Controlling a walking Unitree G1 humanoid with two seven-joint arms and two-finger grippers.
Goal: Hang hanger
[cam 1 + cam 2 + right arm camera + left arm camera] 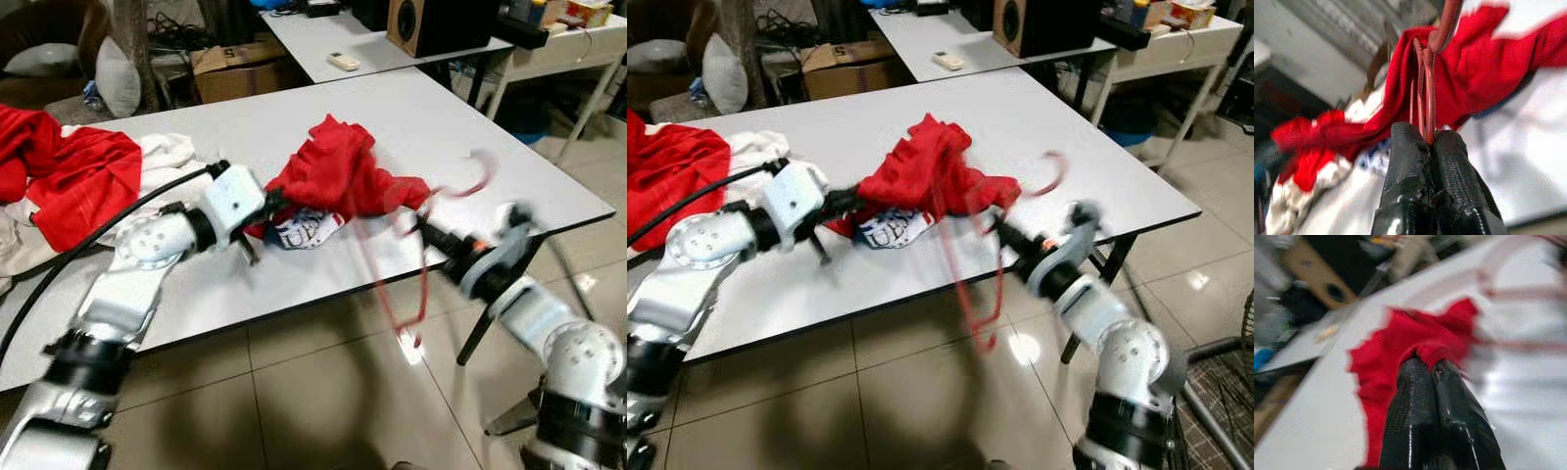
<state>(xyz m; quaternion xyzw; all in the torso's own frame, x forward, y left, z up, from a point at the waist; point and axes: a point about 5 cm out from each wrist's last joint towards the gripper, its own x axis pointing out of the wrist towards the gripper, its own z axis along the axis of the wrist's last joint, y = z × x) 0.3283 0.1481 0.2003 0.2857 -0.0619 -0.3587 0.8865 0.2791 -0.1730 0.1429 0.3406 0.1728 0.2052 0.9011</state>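
Observation:
A red garment with a white printed patch lies bunched in the middle of the white table. My left gripper is shut on the garment's left edge, and the cloth bulges just past its fingertips in the left wrist view. My right gripper sits at the garment's right side, shut on the thin red wire hanger. The hanger is blurred; its hook curves up over the table and its lower part hangs below the table's front edge.
A pile of red and white clothes covers the table's left end. Behind stands a second table with a speaker and a remote. A cardboard box sits on the floor at the back. Tiled floor lies below the table edge.

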